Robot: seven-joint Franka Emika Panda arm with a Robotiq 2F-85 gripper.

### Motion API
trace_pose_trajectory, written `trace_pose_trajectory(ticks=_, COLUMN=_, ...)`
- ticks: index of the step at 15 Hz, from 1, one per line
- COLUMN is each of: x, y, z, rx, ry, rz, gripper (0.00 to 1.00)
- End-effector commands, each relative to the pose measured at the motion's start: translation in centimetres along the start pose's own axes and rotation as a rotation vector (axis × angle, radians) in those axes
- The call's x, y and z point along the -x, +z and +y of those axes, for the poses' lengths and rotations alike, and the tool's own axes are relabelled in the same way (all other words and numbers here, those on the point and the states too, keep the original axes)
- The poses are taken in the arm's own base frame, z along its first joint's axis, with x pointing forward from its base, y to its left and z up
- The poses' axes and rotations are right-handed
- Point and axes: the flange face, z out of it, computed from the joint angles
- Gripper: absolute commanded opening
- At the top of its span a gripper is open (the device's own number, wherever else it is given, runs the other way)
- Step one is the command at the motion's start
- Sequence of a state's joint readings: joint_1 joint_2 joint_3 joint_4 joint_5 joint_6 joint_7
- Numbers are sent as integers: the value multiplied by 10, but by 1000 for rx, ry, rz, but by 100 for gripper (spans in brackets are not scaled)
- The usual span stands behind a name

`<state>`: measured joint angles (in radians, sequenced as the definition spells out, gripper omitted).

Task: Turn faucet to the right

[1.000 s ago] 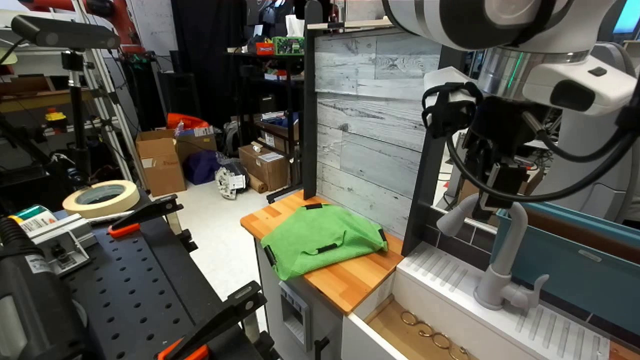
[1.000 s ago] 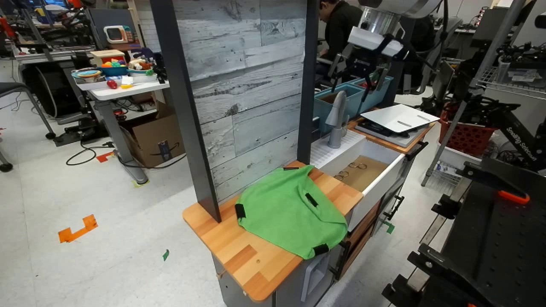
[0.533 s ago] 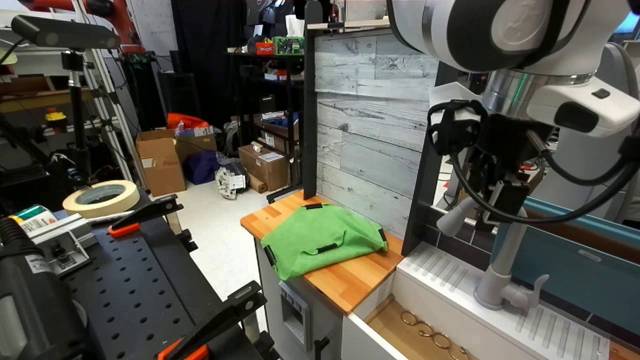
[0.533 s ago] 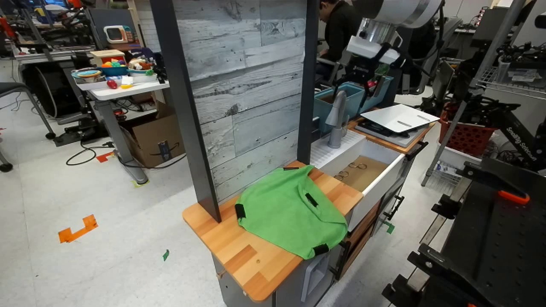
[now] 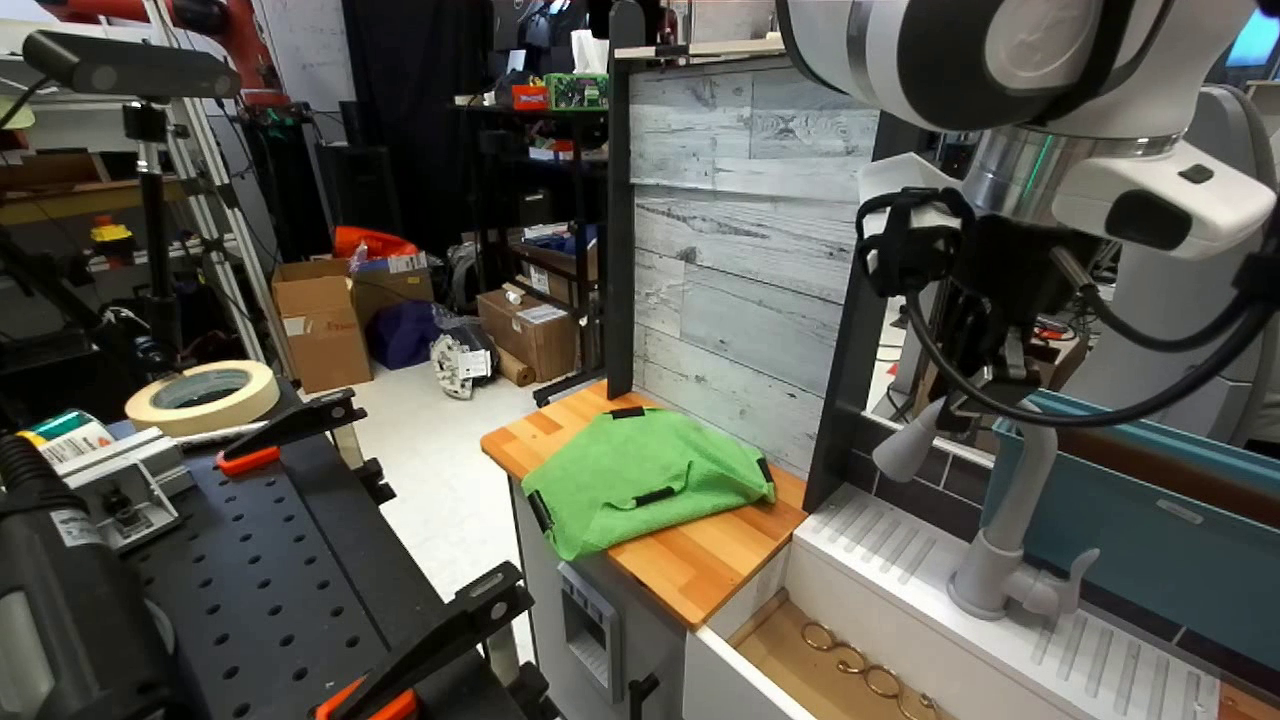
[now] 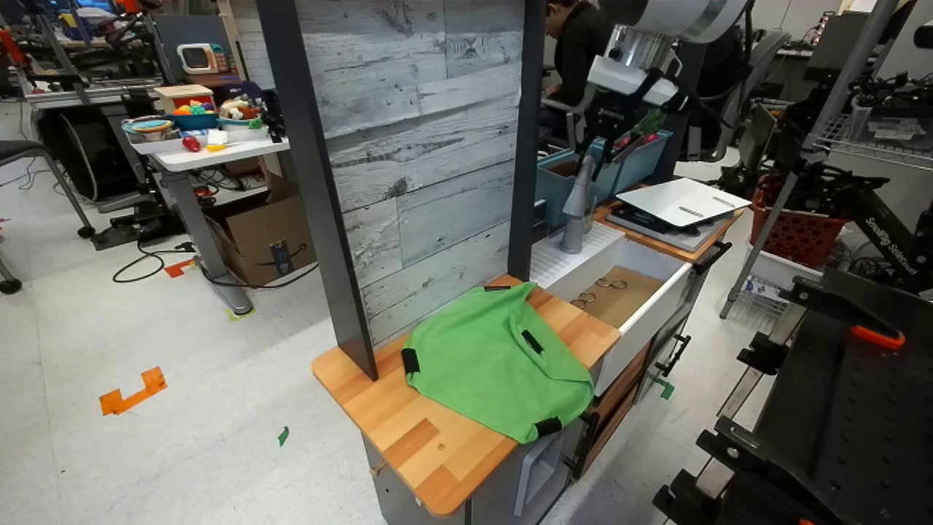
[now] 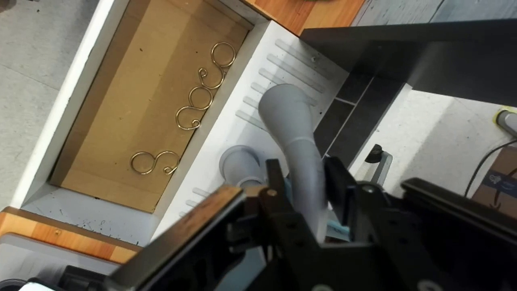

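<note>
The light grey faucet [image 5: 1010, 490] stands upright on the white sink ledge. Its arched spout [image 7: 297, 149] runs between the fingers of my gripper [image 7: 303, 165] in the wrist view. Both fingers lie close along the arch, so my gripper looks shut on it; a thin gap shows near the tip of one finger [image 7: 275, 171]. The nozzle end sticks out past the fingertips over the ledge. In an exterior view my gripper [image 5: 965, 405] hides the top of the arch. The faucet [image 6: 574, 233] also shows beneath my gripper [image 6: 596, 164] in an exterior view. A small side handle [image 5: 1065, 590] sits low on the stem.
The white sink basin [image 7: 242, 81] holds several wire hooks [image 7: 196, 107]. Teal bins [image 5: 1130, 535] stand just behind the faucet. A dark post [image 5: 850, 320] with a wooden panel rises beside the ledge. A green cloth [image 5: 640, 490] lies on the wooden counter.
My gripper came down over the spout, then rose slightly. Its fingers have drawn together around the arch. In both exterior views the spout's nozzle end looks slightly shifted.
</note>
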<state>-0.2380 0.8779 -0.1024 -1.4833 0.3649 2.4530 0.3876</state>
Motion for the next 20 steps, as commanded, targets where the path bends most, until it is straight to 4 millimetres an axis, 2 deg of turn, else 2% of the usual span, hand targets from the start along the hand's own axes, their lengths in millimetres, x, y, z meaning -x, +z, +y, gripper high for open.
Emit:
trace_pose_trajectory(ticks=1, x=-9, y=-3, z=7, rx=-3, ry=-18, rz=-35, gripper=1)
trace_pose_trajectory(ticks=3, x=-5, y=-1, z=12, rx=23, ry=-68, rz=-104, gripper=6)
trace_pose_trajectory(ticks=5, x=-3, y=3, z=20, rx=51, ry=-132, rz=-169, gripper=6)
trace_pose_trajectory(ticks=9, x=-10, y=5, z=35, rx=125, ry=-212, rz=-208, gripper=6)
trace_pose_trajectory(ticks=20, x=-37, y=-11, z=59, rx=298, ry=-235, rz=-94, gripper=6)
